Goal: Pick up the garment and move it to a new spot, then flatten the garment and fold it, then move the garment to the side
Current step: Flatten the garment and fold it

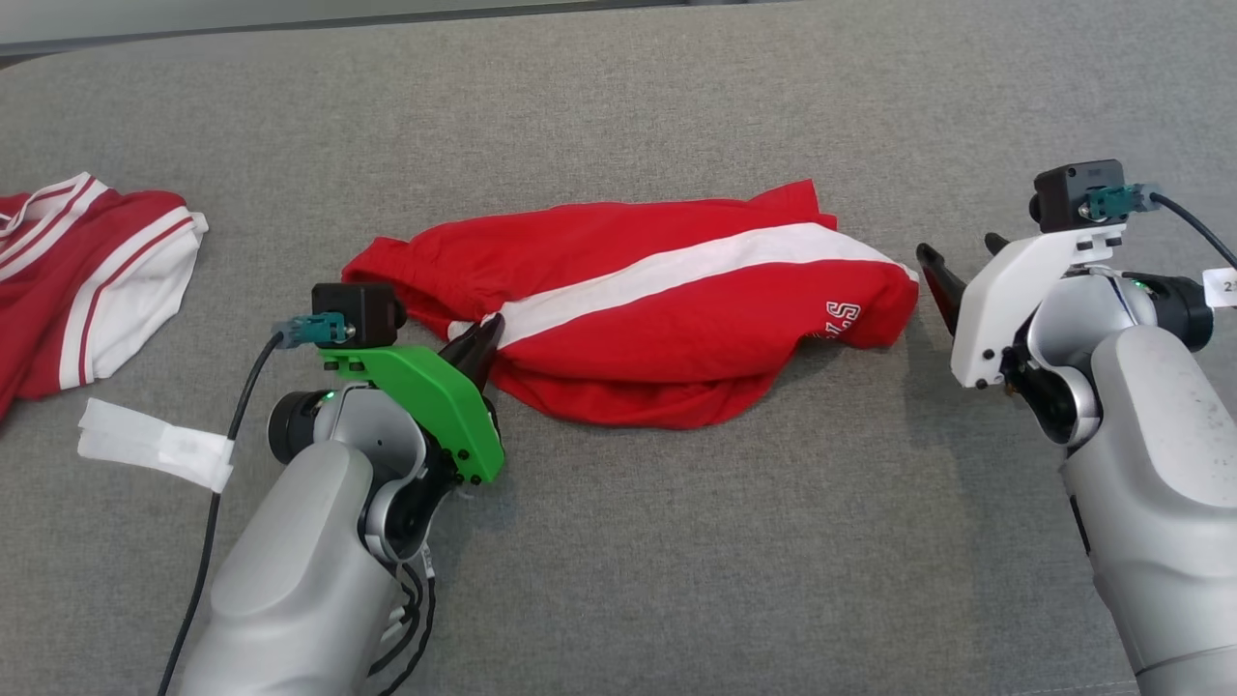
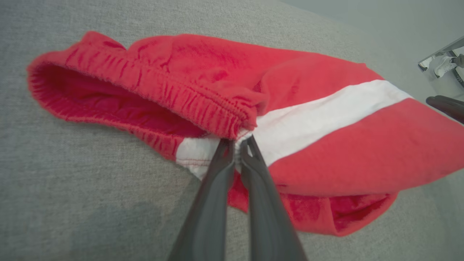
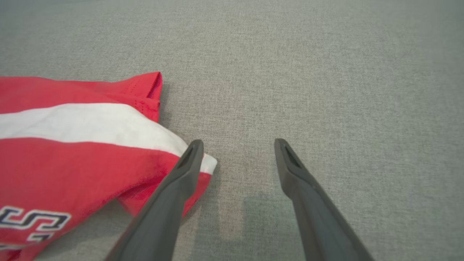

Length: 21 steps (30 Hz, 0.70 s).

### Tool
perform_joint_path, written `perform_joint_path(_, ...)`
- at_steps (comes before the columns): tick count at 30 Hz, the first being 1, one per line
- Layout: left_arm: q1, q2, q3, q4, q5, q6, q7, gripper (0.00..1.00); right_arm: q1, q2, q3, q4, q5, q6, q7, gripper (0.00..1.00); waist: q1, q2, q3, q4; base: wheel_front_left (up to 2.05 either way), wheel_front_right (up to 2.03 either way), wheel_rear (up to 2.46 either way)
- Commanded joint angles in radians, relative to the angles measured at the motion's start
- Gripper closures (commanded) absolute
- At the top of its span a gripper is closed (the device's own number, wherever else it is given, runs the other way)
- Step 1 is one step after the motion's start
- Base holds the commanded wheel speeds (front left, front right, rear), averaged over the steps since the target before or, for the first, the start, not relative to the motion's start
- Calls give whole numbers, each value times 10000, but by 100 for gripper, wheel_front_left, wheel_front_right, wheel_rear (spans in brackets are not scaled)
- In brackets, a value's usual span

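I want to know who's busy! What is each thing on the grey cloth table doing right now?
Red fabric shorts with a white stripe: crumpled, not folded, pinched beside the waistband.
Left gripper: shut on the shorts.
Right gripper: open, holding nothing, beside the shorts' other end.
Red and white striped garment: bunched up, untouched.
White tag: fixed to the left arm's cable.

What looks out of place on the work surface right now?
The red shorts lie bunched and skewed, waistband gaping, with the left gripper pinching the cloth beside it. A white tag is attached to the cable beside the left arm. Nothing looks torn.
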Motion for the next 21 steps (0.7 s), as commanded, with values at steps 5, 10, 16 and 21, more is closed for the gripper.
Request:
perform_joint_path(5,181,29,-83,-95,2,80,69,100,-175,350,-112,282,-135,-7,640,0,0,0,122,124,0,0,0)
perform_joint_path(10,114,10,-150,-112,11,110,116,100,-202,526,-215,461,-162,-7,1054,0,0,0,195,192,0,0,0)
perform_joint_path(16,18,46,-197,-75,65,172,102,100,-262,712,-256,726,94,-7,1369,29,0,0,275,259,0,0,0)
perform_joint_path(21,-24,33,-245,-41,74,195,69,100,-238,771,-205,870,337,-7,1626,29,0,0,315,336,0,0,0)
